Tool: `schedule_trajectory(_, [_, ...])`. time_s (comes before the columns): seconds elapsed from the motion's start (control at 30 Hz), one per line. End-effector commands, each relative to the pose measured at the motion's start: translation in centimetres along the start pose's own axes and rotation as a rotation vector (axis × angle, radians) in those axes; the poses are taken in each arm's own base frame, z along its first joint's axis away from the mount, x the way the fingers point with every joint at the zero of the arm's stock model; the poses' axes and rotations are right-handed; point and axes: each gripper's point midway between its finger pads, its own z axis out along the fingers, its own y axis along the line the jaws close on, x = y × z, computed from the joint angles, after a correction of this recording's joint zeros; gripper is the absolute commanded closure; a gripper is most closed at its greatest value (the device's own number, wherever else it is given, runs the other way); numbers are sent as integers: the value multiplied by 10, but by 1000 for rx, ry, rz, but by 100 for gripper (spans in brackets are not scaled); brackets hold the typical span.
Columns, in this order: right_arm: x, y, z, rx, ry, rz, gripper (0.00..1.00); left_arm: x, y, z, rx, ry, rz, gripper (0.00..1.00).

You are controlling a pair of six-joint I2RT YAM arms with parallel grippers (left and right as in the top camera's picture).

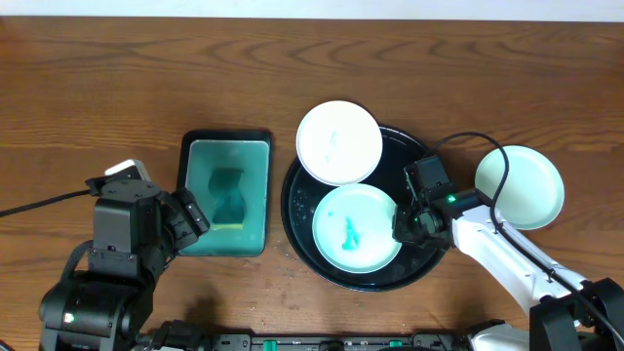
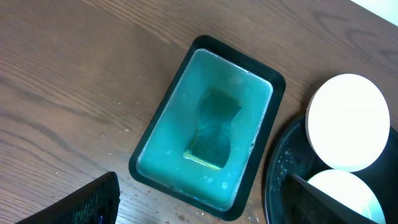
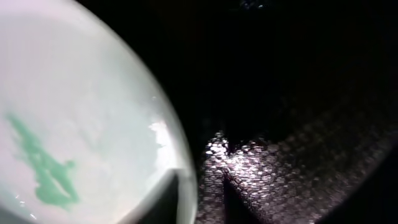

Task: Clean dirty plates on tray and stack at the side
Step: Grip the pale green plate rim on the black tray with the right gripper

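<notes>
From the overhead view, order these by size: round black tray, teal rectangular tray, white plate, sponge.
Largest to smallest:
1. round black tray
2. teal rectangular tray
3. white plate
4. sponge
No two look alike in size.

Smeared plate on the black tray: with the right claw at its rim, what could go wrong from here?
The right claw meets the smeared plate only at its edge, so it may slip or tilt when lifted. The white plate perches over the rim of the tray, close by; a nudge could tip it off.

Teal-smeared mint plate (image 1: 375,219), black tray (image 1: 295,210)
</notes>
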Motion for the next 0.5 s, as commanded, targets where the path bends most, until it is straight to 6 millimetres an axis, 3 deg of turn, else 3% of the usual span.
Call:
schedule_trajectory(0.0, [-13, -13, -5, 35, -43, 25, 71, -2, -5, -3, 31, 3, -12, 17])
schedule_trajectory(0.13, [-28, -15, -15, -17, -57, 8, 63, 0, -8, -3, 45, 12, -11, 17])
schedule_trajectory(0.3, [-46, 8, -41, -164, -115, -214, 64, 6, -13, 0, 66, 49, -3, 17])
schedule_trajectory(0.47, [-53, 19, -59, -206, -175, -264, 66, 29, -6, 37, -15, 179, 28, 20])
